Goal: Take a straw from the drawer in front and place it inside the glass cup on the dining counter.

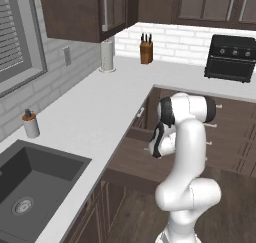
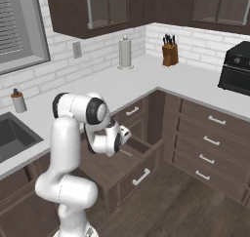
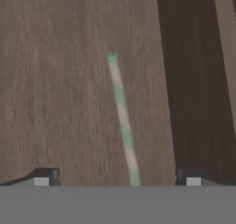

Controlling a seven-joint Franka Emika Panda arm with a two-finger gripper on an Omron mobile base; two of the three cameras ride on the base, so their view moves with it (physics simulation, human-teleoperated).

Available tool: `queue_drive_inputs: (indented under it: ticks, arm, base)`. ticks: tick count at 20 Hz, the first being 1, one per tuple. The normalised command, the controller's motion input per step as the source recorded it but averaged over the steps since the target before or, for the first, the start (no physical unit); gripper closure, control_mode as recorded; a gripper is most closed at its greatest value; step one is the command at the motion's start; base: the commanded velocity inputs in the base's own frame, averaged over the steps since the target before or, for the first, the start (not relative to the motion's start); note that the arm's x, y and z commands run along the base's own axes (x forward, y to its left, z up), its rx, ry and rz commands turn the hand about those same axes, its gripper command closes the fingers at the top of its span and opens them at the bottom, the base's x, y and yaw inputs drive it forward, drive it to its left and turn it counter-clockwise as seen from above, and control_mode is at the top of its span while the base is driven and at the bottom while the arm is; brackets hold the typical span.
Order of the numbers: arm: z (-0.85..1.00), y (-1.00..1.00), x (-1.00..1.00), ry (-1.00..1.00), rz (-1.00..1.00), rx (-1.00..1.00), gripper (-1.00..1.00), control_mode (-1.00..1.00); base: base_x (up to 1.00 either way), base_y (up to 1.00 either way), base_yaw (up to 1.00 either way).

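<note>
The drawer [image 1: 131, 159] stands pulled out under the white worktop, its brown floor [image 3: 60, 80] close below my hand. On that floor lies the straw [image 3: 122, 117], a thin stick with pale green and whitish bands; it also appears as a small pale line [image 2: 126, 153] beside my hand. My gripper [image 3: 117, 178] is open just above the drawer floor, its two dark fingertips [image 3: 46, 176] wide apart. The near end of the straw runs between them, closer to the right tip, and neither tip touches it. The glass cup and the dining counter are out of view.
The drawer's front with its silver handle [image 2: 141, 176] juts into the floor space. A stack of closed drawers [image 2: 210, 143] stands to the right. On the worktop are a dark sink [image 1: 30, 187], a soap bottle [image 1: 30, 123], a paper towel roll [image 1: 107, 55], a knife block [image 1: 146, 51] and a black oven [image 1: 231, 57].
</note>
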Motion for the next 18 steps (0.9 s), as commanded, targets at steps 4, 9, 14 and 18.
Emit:
queue_drive_inputs:
  ticks: [4, 9, 14, 18]
  arm:
    - [-0.18, 0.18, 0.14, 0.0, 0.0, 0.0, -1.0, -1.0]
    - [-0.21, 0.23, 0.16, 0.0, 0.0, 0.0, -1.0, -1.0]
    - [-0.21, 0.09, 0.28, 0.0, 0.0, 0.0, -1.0, -1.0]
    - [-0.27, 0.0, 0.28, 0.0, 0.0, 0.0, -1.0, -1.0]
  base:
    - [0.0, 0.0, 0.0]
    - [0.0, 0.0, 0.0]
    - [0.0, 0.0, 0.0]
    - [0.0, 0.0, 0.0]
